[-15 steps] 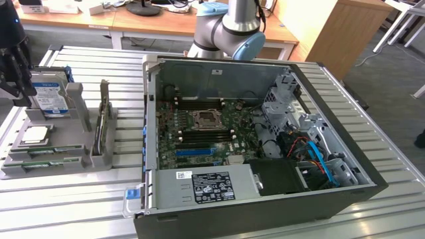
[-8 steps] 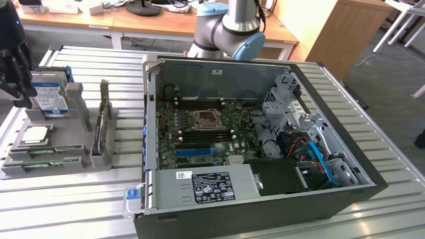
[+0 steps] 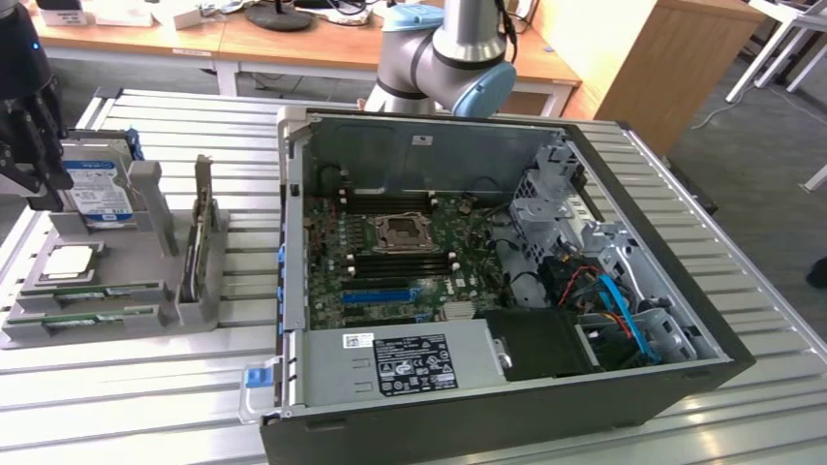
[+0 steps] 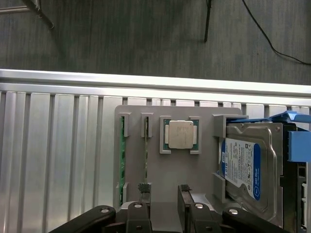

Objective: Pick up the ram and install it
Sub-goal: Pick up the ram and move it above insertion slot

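Ram [image 4: 122, 160] in holder [image 4: 160, 179] on slatted table [image 4: 48, 145]

The arm [image 3: 446, 48] stands at the far side in the exterior view, a grey tube running down into a thick elbow joint [image 3: 481, 85] with light-blue caps. At the exterior view's left edge, the dark wrist [image 3: 19, 68] and the pincer [image 3: 37, 160] hang with the tips pointing down toward the surface. In the wrist view, the two black fingers [image 4: 138, 218] run parallel with a clear gap between them, and the jaws are partly open. The outer links [image 4: 92, 216] splay out to either side of the fingers, each pinned with bright bolts
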Robot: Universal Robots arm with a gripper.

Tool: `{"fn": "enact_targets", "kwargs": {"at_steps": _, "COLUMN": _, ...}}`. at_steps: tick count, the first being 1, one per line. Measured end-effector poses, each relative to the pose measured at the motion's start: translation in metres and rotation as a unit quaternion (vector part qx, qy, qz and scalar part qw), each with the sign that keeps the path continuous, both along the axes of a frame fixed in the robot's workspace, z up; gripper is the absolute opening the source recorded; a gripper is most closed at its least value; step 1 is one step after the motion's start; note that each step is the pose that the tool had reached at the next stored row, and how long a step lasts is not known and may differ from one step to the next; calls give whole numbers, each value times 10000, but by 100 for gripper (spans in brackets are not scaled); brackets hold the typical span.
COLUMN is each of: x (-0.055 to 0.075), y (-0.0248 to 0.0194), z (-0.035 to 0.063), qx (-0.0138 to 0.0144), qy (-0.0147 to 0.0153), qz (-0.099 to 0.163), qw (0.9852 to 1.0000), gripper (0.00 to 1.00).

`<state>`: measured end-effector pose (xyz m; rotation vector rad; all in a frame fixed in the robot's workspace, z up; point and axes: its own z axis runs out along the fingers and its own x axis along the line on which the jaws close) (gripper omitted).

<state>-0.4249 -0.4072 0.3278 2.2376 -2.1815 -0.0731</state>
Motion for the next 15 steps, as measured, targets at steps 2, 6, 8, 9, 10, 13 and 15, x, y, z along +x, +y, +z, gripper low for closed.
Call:
{"fn": "enact_targets", "kwargs": {"at_steps": 2, "x": 0, "y": 0, "z": 0, "qx": 0, "qy": 0, "qz": 0, "qw": 10000, "gripper": 36}}
{"fn": "enact_targets", "kwargs": {"at_steps": 6, "x": 0, "y": 0, "z": -1, "qx": 0, "qy": 0, "qz": 0, "qw": 10000, "gripper": 36}}
{"fn": "enact_targets", "kwargs": {"at_steps": 8, "x": 0, "y": 0, "z": -10, "qx": 1, "qy": -1, "qz": 0, "qw": 10000, "gripper": 36}}
{"fn": "enact_targets", "kwargs": {"at_steps": 9, "x": 0, "y": 0, "z": -16, "qx": 1, "qy": -1, "qz": 0, "qw": 10000, "gripper": 36}}
{"fn": "enact_targets", "kwargs": {"at_steps": 10, "x": 0, "y": 0, "z": -22, "qx": 0, "qy": 1, "qz": 0, "qw": 10000, "gripper": 36}}
{"fn": "enact_targets", "kwargs": {"at_steps": 13, "x": 0, "y": 0, "z": -50, "qx": 0, "qy": 0, "qz": 0, "qw": 10000, "gripper": 36}}
{"fn": "enact_targets", "kwargs": {"at_steps": 15, "x": 0, "y": 0, "z": -70, "qx": 0, "qy": 0, "qz": 0, "qw": 10000, "gripper": 36}}
